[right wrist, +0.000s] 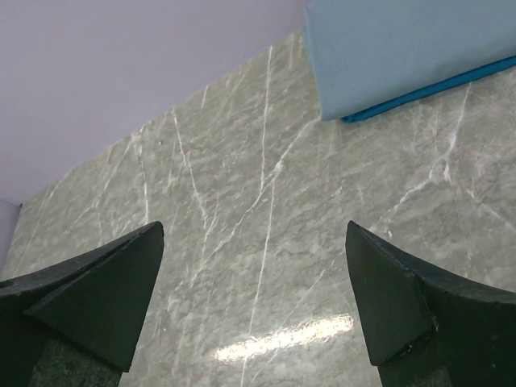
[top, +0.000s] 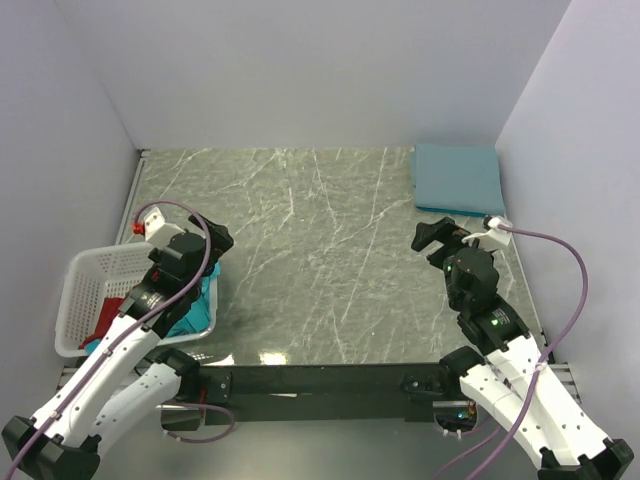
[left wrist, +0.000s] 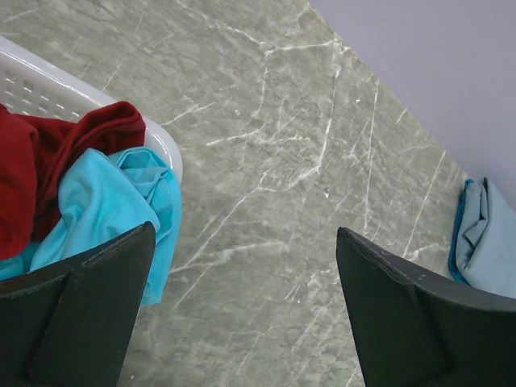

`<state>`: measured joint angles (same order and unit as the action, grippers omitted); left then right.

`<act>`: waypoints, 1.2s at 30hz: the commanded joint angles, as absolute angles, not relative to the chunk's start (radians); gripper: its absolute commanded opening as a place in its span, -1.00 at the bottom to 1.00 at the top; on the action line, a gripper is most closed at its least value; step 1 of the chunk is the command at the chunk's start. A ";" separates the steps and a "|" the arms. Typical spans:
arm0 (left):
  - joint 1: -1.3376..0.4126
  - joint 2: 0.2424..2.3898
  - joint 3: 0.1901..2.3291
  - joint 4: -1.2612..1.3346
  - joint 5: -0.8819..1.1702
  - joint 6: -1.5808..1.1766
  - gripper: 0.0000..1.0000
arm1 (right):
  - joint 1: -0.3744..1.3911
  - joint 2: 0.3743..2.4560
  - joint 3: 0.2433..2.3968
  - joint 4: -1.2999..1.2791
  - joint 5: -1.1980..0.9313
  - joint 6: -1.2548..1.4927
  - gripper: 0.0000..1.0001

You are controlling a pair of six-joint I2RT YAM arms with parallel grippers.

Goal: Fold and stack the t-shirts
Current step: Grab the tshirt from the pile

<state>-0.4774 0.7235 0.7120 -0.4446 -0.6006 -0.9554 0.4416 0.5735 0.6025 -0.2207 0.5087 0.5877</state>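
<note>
Top external view puts the crumpled teal shirt [top: 200,306], spilling over the basket [top: 86,272] rim at lower left, just beside the left pincer [left wrist: 246,242], spread and empty, while the right pincer [top: 432,236], also released, sits near the folded stack [top: 458,178] upper right.

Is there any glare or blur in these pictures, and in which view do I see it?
Top external: a white reflection lies on the table near the arm bases, and the rest is sharp. Right wrist: a bright streak of glare sits low on the table. Left wrist: no glare, the light is even, and the teal shirt shows clearly.
</note>
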 commanded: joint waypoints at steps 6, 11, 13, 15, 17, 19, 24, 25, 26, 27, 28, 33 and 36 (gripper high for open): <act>-0.479 0.761 0.795 -0.529 -0.623 -0.994 0.99 | 0.442 0.554 0.611 -0.164 0.494 0.568 0.99; -0.479 0.831 0.917 -0.844 -0.728 -1.121 0.99 | 0.443 0.612 0.632 -0.207 0.483 0.558 0.99; -0.477 0.882 0.974 -0.990 -0.802 -1.224 0.99 | 0.442 0.639 0.630 -0.203 0.463 0.554 0.99; -0.472 0.916 0.994 -1.159 -0.830 -1.320 0.99 | 0.442 0.658 0.630 -0.201 0.451 0.551 0.99; -0.463 0.930 1.011 -1.250 -0.831 -1.354 0.99 | 0.442 0.687 0.634 -0.201 0.439 0.543 0.99; -0.457 0.931 1.019 -1.297 -0.827 -1.377 0.99 | 0.443 0.713 0.637 -0.199 0.437 0.538 0.99; -0.436 0.904 1.008 -1.299 -0.682 -1.292 0.99 | 0.443 0.753 0.647 -0.216 0.445 0.529 0.99; -0.433 0.904 0.997 -1.301 -0.658 -1.283 0.99 | 0.442 0.761 0.649 -0.219 0.443 0.528 0.99; -0.430 0.905 0.989 -1.311 -0.643 -1.284 0.99 | 0.443 0.764 0.647 -0.221 0.443 0.528 0.99; -0.428 0.908 0.983 -1.322 -0.626 -1.295 0.99 | 0.443 0.767 0.650 -0.222 0.443 0.526 0.99; -0.428 0.913 0.967 -1.336 -0.623 -1.298 0.99 | 0.443 0.772 0.650 -0.224 0.446 0.528 0.99; -0.419 0.920 0.876 -1.275 -0.572 -1.278 0.99 | 0.442 0.792 0.650 -0.233 0.475 0.534 0.99; -0.411 0.919 0.857 -1.243 -0.548 -1.264 0.86 | 0.443 0.810 0.663 -0.245 0.472 0.535 0.99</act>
